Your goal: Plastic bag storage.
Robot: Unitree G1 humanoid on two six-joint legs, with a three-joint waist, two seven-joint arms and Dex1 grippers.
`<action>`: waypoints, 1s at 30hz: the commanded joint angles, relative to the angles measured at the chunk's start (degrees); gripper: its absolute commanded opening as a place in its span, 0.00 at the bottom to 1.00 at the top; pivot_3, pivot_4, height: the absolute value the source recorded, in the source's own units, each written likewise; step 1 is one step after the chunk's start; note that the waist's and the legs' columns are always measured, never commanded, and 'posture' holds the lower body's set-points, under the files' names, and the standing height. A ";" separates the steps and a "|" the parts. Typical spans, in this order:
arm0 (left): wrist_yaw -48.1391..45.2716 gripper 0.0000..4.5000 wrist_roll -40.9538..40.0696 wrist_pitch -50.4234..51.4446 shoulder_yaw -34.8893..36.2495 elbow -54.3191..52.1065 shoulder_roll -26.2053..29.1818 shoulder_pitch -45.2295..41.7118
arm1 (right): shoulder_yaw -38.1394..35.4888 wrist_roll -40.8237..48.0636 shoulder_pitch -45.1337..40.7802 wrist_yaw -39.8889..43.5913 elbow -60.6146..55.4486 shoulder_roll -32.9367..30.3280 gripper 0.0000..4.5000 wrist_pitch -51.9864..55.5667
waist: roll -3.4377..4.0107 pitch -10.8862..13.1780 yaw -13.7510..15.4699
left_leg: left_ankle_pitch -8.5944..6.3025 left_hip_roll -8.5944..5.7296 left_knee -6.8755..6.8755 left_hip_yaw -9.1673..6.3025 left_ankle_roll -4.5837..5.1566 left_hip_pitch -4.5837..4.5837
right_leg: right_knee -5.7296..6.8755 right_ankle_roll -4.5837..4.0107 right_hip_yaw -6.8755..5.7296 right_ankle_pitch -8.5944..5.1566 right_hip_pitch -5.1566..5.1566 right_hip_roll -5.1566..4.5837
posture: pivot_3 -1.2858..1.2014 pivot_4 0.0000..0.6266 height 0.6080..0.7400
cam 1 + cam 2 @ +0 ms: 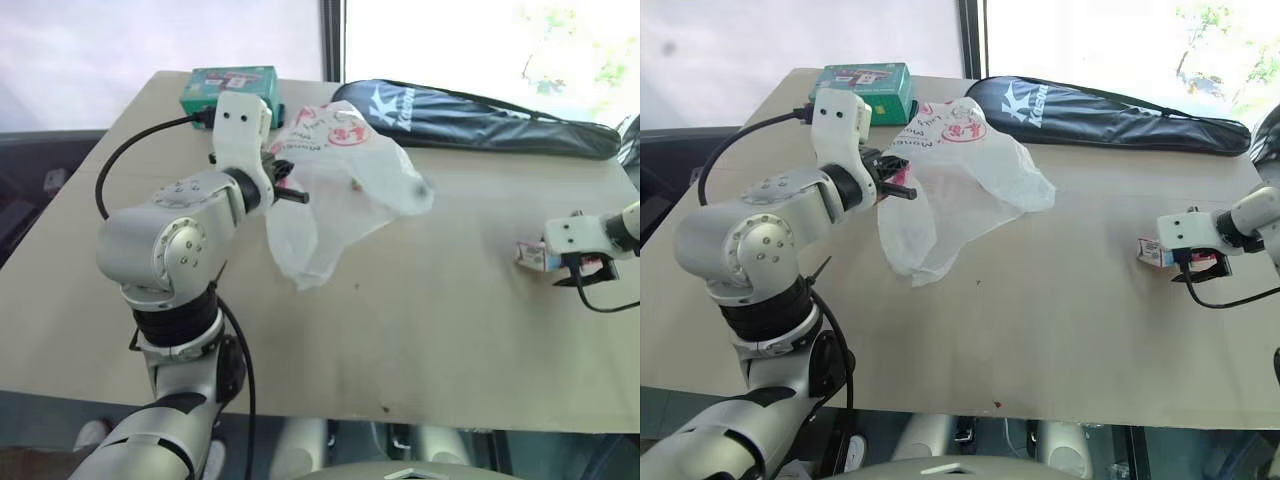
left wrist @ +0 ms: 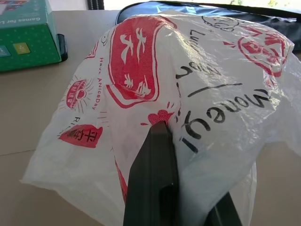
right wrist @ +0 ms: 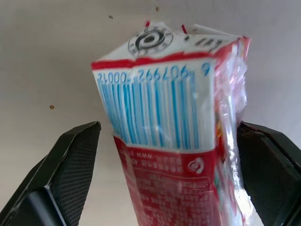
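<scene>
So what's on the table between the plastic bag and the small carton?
Nothing: bare table between the plastic bag and carton, seen from both head views.

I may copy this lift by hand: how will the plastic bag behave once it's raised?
Probably floppy: the plastic bag sags in crinkled folds from the left hand, which is shut on it. Likely light, since the thin translucent film hangs from one pinch. Possibly slippery, judging by its glossy sheen.

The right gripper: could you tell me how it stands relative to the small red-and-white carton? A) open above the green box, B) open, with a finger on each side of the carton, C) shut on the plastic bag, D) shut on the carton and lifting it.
B: the right gripper is open, and the carton stands between its fingers.
</scene>
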 commanded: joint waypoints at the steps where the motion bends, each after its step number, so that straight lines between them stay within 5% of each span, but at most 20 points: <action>1: -0.05 0.00 0.23 -1.43 -0.49 -1.88 0.49 -0.05 | -2.20 -0.98 1.97 -2.92 -3.23 -1.18 0.99 1.39 | 0.01 0.00 -0.05 | 0.00 0.00 -0.02 0.00 0.00 0.00 | 0.00 0.00 -0.01 0.00 0.00 0.00 | 0.52 0.24 1.00; 6: -0.22 0.00 0.28 -2.33 -0.93 -1.22 0.52 -0.13 | -4.82 -1.60 4.87 -7.65 -7.64 -1.37 0.94 4.29 | 0.02 0.01 -0.03 | 0.00 0.00 -0.02 0.00 0.00 0.01 | 0.01 0.00 -0.02 0.00 -0.01 -0.01 | 0.52 0.24 1.00; 8: -0.36 0.00 0.28 -2.77 -1.17 -0.82 0.63 -0.18 | -5.53 -1.45 5.74 -8.23 -9.44 -1.70 0.80 5.74 | 0.03 0.02 -0.04 | 0.00 -0.02 -0.02 0.00 0.00 0.00 | 0.01 0.00 -0.01 0.00 -0.01 -0.02 | 0.52 0.24 1.00; 13: -0.54 0.00 0.14 -3.40 -1.12 -0.08 0.28 -0.27 | -7.60 -1.31 7.68 -10.42 -14.27 -2.26 0.26 8.12 | 0.04 0.03 -0.02 | 0.00 -0.02 -0.03 -0.02 0.00 0.00 | 0.01 0.00 -0.04 -0.01 -0.02 -0.02 | 0.52 0.24 1.00; 18: -0.67 0.00 -0.09 -3.64 -0.52 0.48 0.04 -0.52 | -12.48 2.90 9.80 -8.99 -27.26 -3.76 0.26 15.99 | 0.23 0.14 -0.07 | 0.00 -0.03 -0.03 0.00 0.00 -0.05 | 0.03 0.01 -0.02 0.00 -0.08 -0.03 | 0.52 0.24 1.00; 22: -0.45 0.00 -0.54 -2.89 0.95 1.13 -1.26 -1.60 | -17.88 14.69 12.43 -3.37 -47.00 -3.23 0.26 34.87 | 0.40 0.24 -0.03 | 0.00 -0.03 -0.04 0.02 0.00 -0.09 | 0.08 0.01 0.00 -0.01 -0.18 -0.02 | 0.52 0.24 1.00; 26: -0.72 0.00 -1.41 -1.67 2.32 2.17 -2.88 -3.32 | -16.15 25.22 12.72 -9.43 -67.14 7.23 0.26 54.71 | 0.31 0.23 -0.16 | 0.00 0.02 -0.05 -0.04 0.00 -0.11 | 0.05 0.01 -0.05 0.00 -0.16 0.00 | 0.52 0.24 1.00; 30: -1.54 0.00 -2.29 -0.27 3.16 2.60 -3.08 -5.23 | -13.81 27.06 10.30 -20.67 -71.97 20.53 0.26 66.65 | 0.33 0.24 0.00 | 0.00 0.01 -0.02 -0.05 0.00 -0.11 | 0.15 0.00 -0.05 0.00 -0.20 0.00 | 0.52 0.24 1.00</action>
